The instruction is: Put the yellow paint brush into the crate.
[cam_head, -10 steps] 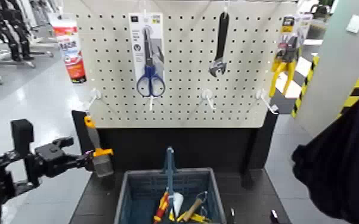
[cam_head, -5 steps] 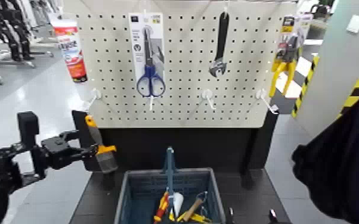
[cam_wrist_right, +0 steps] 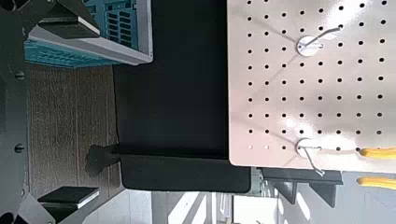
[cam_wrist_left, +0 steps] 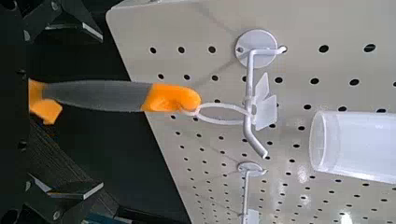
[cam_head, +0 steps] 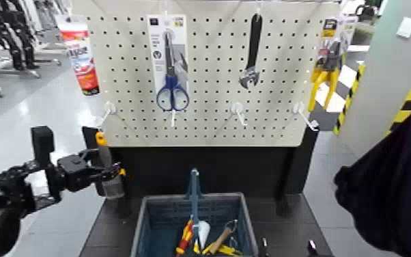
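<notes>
Showing only in L wrist view: loop point(cam_wrist_left: 224, 121) on brush point(cam_wrist_left: 103, 94), prob. hooked; L claw point(cam_wrist_left: 99, 112) wide astride it.

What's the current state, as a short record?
target: yellow paint brush, hung by its loop on a peg hook
left gripper: at the brush, jaws apart on either side of it, not closed on it
right gripper: in front of the board, near the crate, open, holding nothing
crate: below the pegboard, blue handle upright
in crate: red-and-yellow screwdriver, wooden-handled tool, others unclear
also on board: scissors, wrench, yellow-handled pliers, tube
task status: brush not in crate
</notes>
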Tool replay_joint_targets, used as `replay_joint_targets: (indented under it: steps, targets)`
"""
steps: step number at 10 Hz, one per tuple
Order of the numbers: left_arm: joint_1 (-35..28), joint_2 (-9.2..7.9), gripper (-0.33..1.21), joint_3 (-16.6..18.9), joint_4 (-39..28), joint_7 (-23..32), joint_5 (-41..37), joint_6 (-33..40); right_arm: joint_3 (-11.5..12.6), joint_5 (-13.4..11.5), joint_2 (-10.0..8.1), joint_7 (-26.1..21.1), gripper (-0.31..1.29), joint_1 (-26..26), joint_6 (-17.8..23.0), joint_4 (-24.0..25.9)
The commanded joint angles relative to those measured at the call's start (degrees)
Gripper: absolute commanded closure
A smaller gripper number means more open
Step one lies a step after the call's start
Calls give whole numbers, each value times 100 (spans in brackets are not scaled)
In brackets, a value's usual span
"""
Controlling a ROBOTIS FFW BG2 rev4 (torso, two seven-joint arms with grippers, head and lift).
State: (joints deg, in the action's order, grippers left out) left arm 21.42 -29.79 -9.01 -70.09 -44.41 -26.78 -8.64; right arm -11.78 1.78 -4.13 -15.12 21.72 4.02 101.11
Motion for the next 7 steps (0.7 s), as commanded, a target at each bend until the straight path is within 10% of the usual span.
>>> replay_joint_targets:
  steps: [1,3,7]
  targets:
    - [11,17,71,4,21,21,32,-6,0,15,0,9,11,-1,29,-3]
    - [11,35,103,30,-5,100,111,-24,0,15,-9,9,11,-1,38,-12]
    - [-7,52,117,39,-93,214,199,-41,9,32,-9,9,12,8,47,-30]
